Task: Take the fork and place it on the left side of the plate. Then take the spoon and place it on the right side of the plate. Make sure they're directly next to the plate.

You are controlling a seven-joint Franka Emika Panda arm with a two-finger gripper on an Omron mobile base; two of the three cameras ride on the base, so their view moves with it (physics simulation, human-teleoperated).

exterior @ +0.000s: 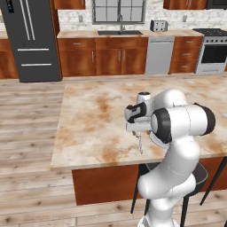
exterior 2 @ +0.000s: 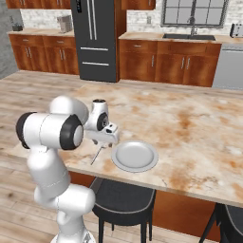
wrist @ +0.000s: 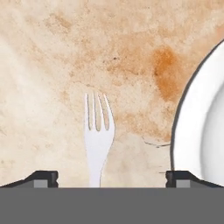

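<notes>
The fork point(wrist: 98, 135) lies flat on the marble island, tines pointing away from my hand, a small gap left of the plate point(wrist: 201, 131). My gripper point(wrist: 111, 178) hovers just above the fork's handle, open, its fingertips point(wrist: 43, 177) spread wide and holding nothing. In the right base view the fork point(exterior 2: 97, 154) rests beside the left rim of the round grey-white plate point(exterior 2: 135, 155), with the gripper point(exterior 2: 107, 138) right above it. From the left base view the fork point(exterior: 141, 144) shows under the gripper point(exterior: 135, 129). The spoon is out of view.
The plate sits near the island's front edge point(exterior 2: 142, 182). A dark stool point(exterior 2: 123, 197) stands under that edge, and another point(exterior 2: 230, 216) at the right. Bare marble counter point(exterior 2: 199, 123) stretches behind and to the right of the plate.
</notes>
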